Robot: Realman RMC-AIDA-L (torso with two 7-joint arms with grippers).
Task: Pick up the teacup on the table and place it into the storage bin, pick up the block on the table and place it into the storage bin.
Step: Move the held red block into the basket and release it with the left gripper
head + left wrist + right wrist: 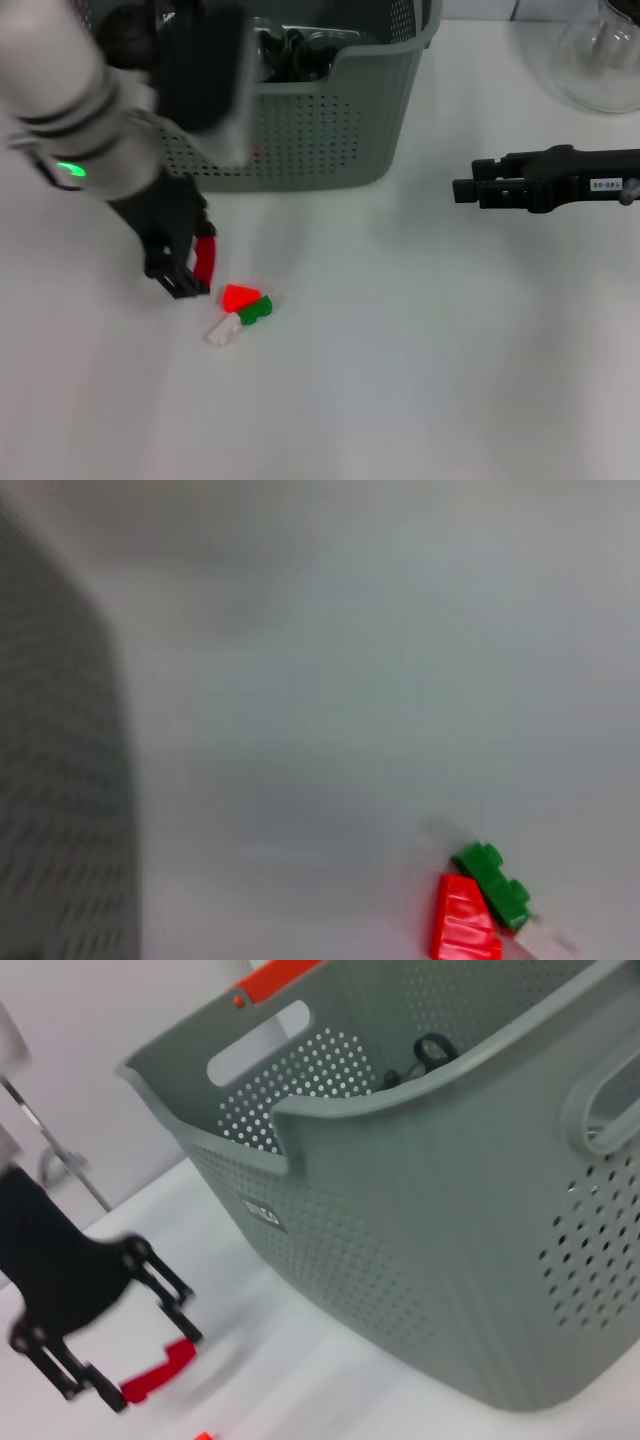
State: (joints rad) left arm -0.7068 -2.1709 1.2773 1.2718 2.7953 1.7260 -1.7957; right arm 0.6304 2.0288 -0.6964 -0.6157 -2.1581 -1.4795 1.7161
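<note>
Black left gripper [192,268] angled down beside block [240,311], fingers closed on a red piece, right gripper [462,188] parked.

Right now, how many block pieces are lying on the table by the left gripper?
3, clustered together in front of the storage bin, just right of the left gripper: a red piece, a green piece touching it, and a white piece nearest the robot. None appear hidden.
</note>
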